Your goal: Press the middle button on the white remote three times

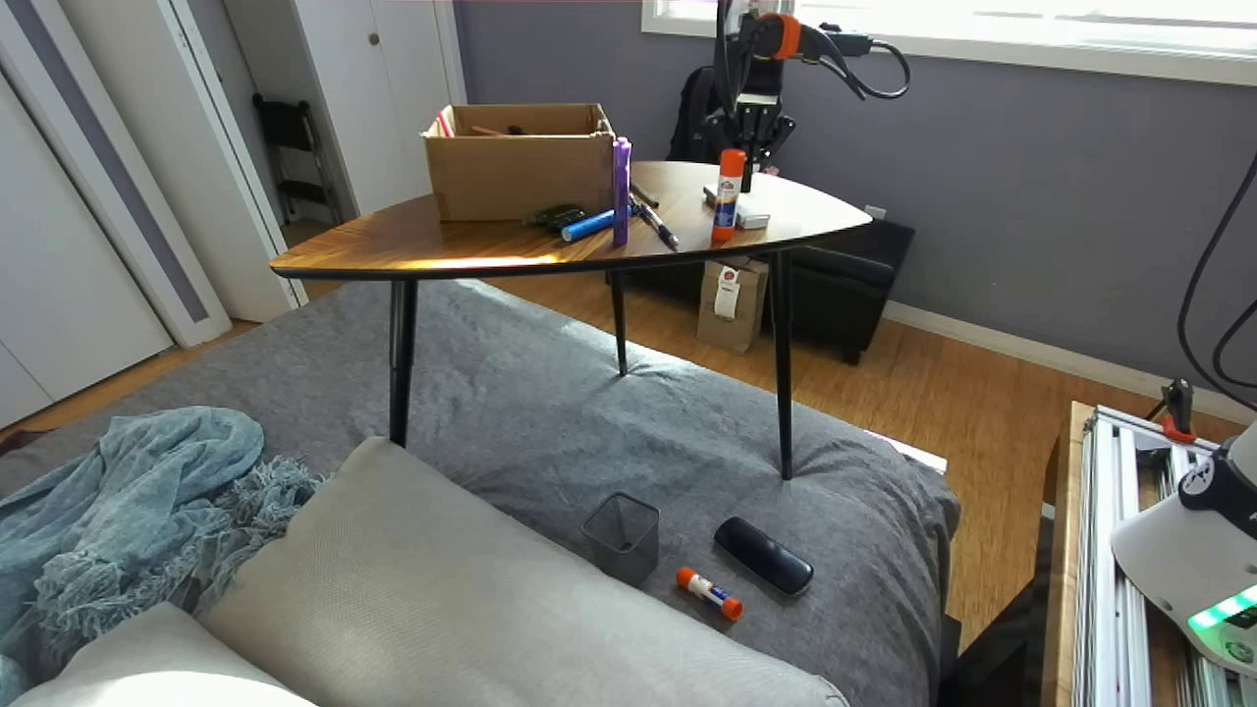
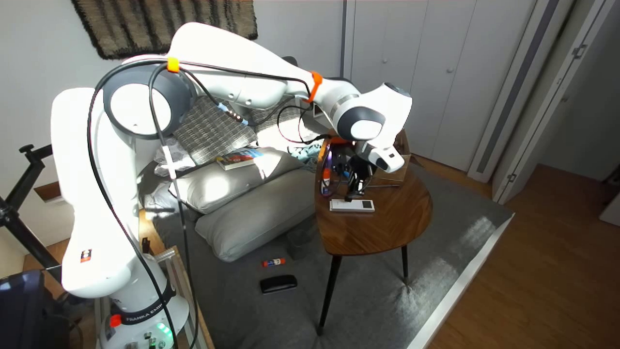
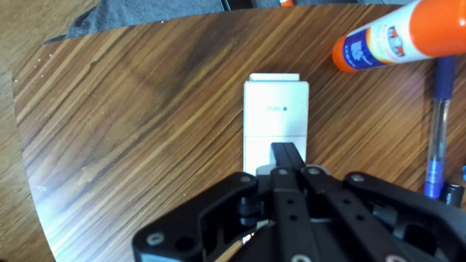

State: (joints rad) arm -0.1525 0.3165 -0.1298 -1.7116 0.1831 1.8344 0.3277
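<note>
Standing closed, the pincer (image 3: 284,146) overlaps the white remote (image 3: 275,120), contact unclear.

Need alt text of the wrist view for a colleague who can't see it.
A closed black tool is over a white remote on a wooden tabletop, hiding the remote's lower end; contact can't be judged from this view. At the picture's right, an orange-capped glue stick stands near a clear-barrelled pen.

Daylight overexposes the wide white-framed window (image 1: 982,18); sun patches bleach a plump grey cushion (image 2: 235,182). In the wrist view, pale glare washes the glossy brown wooden tabletop (image 3: 127,145) at lower left.
</note>
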